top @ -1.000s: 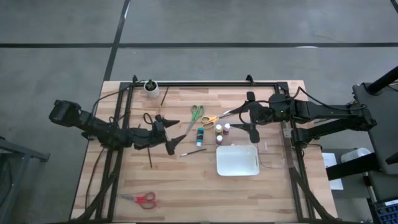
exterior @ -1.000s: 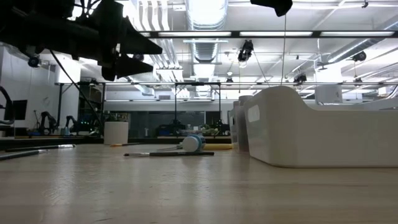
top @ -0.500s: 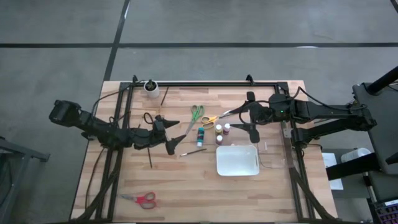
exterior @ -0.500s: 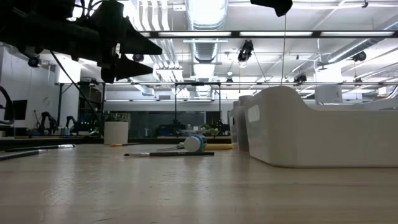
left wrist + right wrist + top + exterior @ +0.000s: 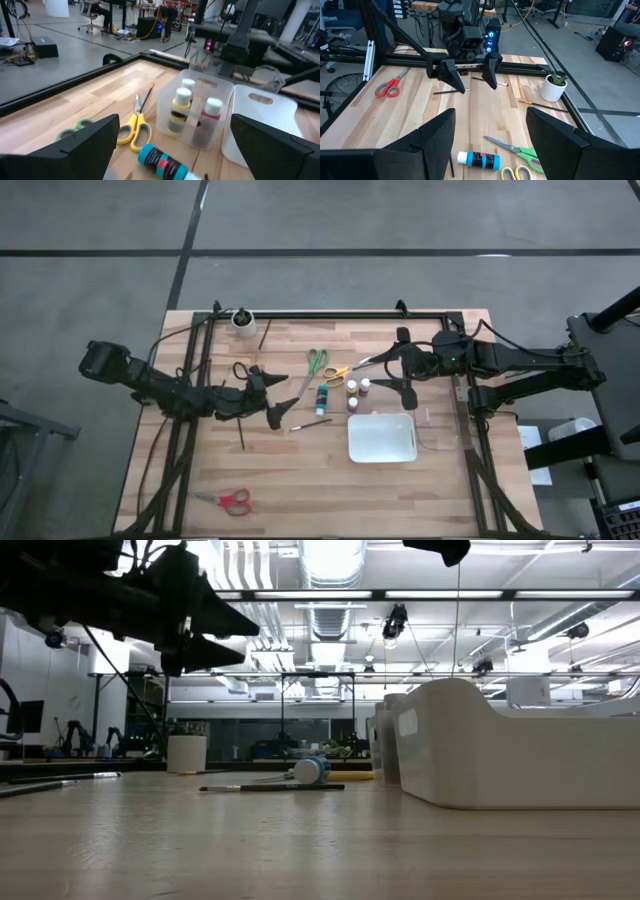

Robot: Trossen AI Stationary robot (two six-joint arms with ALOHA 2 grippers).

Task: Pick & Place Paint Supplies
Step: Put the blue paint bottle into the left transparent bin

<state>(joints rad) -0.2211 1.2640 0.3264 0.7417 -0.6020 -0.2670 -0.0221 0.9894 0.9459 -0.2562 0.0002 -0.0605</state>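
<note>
left gripper (image 5: pixel 282 409): held above the wooden table (image 5: pixel 300 480), just left of the supplies; fingers spread wide, nothing gripped
right gripper (image 5: pixel 402 376): held above the table beside the upright bottles; fingers parted, nothing gripped
teal paint bottle with pale cap (image 5: pixel 322 400): lying on its side near the table's middle
yellow-and-black and red bottles (image 5: pixel 181 111): standing upright in a clear plastic holder (image 5: pixel 195 117), beside the white rectangular tray (image 5: pixel 381 437)
green-handled scissors (image 5: pixel 314 364): lying flat next to the yellow-handled scissors (image 5: pixel 338 372)
red-handled scissors (image 5: pixel 231 500): lying well apart, at the near left corner
thin dark brush (image 5: pixel 311 422): lying just beside the teal bottle
small white round cup (image 5: pixel 243 321): at the far edge
</note>
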